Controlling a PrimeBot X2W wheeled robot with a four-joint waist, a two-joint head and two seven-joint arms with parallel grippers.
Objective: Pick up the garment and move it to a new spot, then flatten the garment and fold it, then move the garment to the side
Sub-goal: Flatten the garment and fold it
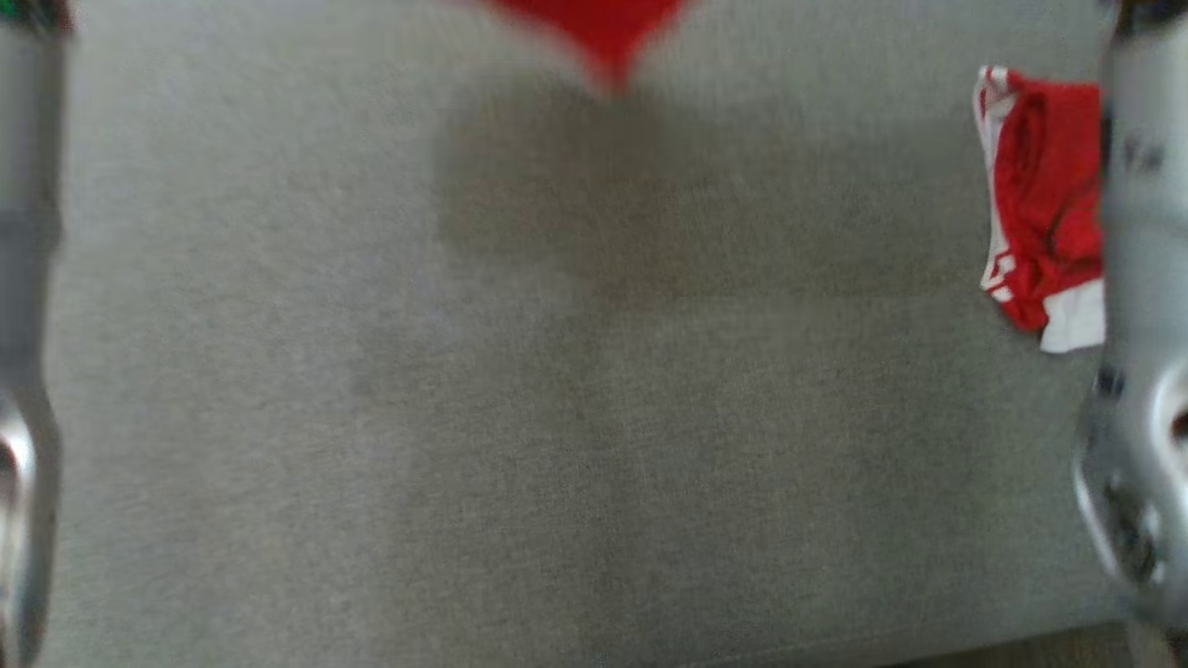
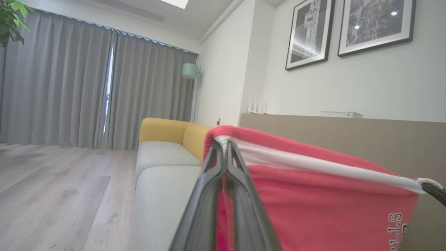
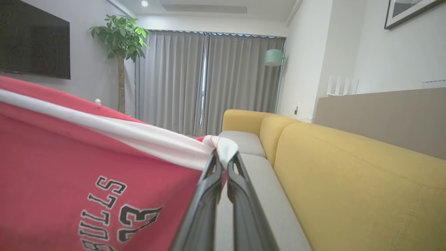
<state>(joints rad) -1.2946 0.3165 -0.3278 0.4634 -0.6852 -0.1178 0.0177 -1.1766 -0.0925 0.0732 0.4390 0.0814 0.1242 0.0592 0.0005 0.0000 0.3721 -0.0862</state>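
Note:
The garment (image 2: 331, 202) is a red sports top with a white band and dark lettering, held up in the air and stretched between both grippers. My left gripper (image 2: 224, 143) is shut on one end of its white-banded edge. My right gripper (image 3: 223, 157) is shut on the other end, where the garment (image 3: 87, 167) hangs to the left with its lettering turned sideways. The right fingertip (image 2: 433, 190) also shows at the far end of the band. In the head view the garment's lower tip (image 1: 603, 32) hangs at the top middle above the grey seat (image 1: 557, 417), casting a shadow.
A second red and white garment (image 1: 1044, 204) lies crumpled on the seat at the right, beside my right forearm (image 1: 1142, 325). My left forearm (image 1: 23, 325) runs along the left edge. The yellow sofa back (image 3: 348, 174) is behind, with wooden floor (image 2: 52, 191) beyond the sofa.

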